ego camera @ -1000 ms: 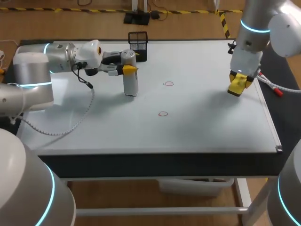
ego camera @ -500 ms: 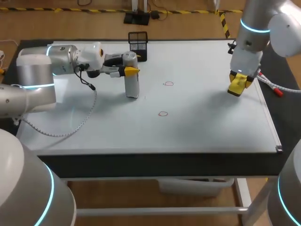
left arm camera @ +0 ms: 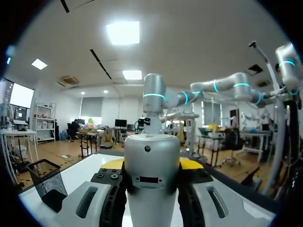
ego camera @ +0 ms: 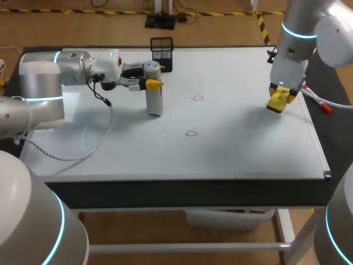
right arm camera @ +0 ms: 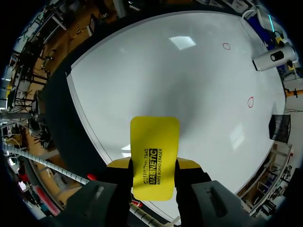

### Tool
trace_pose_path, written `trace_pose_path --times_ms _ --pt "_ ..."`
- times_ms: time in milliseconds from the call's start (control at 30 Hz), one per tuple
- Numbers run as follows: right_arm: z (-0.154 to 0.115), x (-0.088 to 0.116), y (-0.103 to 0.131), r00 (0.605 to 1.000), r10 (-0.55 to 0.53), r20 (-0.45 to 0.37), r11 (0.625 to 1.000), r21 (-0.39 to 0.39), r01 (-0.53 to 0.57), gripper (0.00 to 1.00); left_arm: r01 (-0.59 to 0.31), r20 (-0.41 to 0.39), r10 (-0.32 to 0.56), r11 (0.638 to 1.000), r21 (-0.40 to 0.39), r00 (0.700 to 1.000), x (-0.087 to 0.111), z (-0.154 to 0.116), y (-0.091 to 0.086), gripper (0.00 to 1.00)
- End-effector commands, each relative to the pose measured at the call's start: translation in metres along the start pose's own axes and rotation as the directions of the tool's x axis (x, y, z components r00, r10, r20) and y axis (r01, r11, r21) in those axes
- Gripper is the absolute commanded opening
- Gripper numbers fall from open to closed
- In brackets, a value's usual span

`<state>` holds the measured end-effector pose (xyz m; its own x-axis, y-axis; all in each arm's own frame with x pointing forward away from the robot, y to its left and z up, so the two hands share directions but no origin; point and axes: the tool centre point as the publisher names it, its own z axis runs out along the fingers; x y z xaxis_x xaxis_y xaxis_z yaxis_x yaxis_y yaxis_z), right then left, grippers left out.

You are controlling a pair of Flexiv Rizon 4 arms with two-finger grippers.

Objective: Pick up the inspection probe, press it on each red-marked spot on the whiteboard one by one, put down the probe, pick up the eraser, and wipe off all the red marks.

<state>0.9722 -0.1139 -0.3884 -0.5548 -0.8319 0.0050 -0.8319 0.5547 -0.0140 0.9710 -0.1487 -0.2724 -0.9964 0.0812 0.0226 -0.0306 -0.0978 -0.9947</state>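
The inspection probe (ego camera: 154, 91), a silver cylinder, stands upright at the back left of the whiteboard (ego camera: 237, 149); I cannot tell if its lower end touches the board. My left gripper (ego camera: 149, 83) is shut on its upper part. In the left wrist view the probe (left arm camera: 151, 175) fills the space between the gripper's (left arm camera: 151, 163) yellow tips. Two red circles (ego camera: 197, 98) (ego camera: 191, 133) lie right of the probe. My right gripper (ego camera: 280, 94) hangs over the board's right side, shut on the yellow eraser (ego camera: 279, 100), which sticks out past the fingers (right arm camera: 154, 146).
A black mesh basket (ego camera: 161, 51) stands at the board's far edge, just behind the probe. The board's raised right rim (ego camera: 314, 138) runs close beside the right gripper. From the right wrist the red circles (right arm camera: 226, 46) (right arm camera: 250, 101) and the probe (right arm camera: 273, 57) show far ahead.
The left arm has lowered the probe slightly. The right arm and eraser have not moved.
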Motion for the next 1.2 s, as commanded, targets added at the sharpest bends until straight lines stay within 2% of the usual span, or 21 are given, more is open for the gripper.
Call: trace_pose_path --times_ms 33,1200 --pt "-0.0005 -0.0002 -0.0006 1.000 -0.001 -0.004 1.000 0.002 0.001 0.00 -0.003 0.002 0.003 1.000 -0.010 1.000 0.0010 0.0002 -0.0005 0.00" --pt "-0.0005 -0.0002 -0.0006 1.000 -0.001 -0.004 1.000 0.002 0.001 0.00 -0.020 -0.001 0.020 0.998 -0.062 1.000 0.0038 0.0040 -0.0004 0.00"
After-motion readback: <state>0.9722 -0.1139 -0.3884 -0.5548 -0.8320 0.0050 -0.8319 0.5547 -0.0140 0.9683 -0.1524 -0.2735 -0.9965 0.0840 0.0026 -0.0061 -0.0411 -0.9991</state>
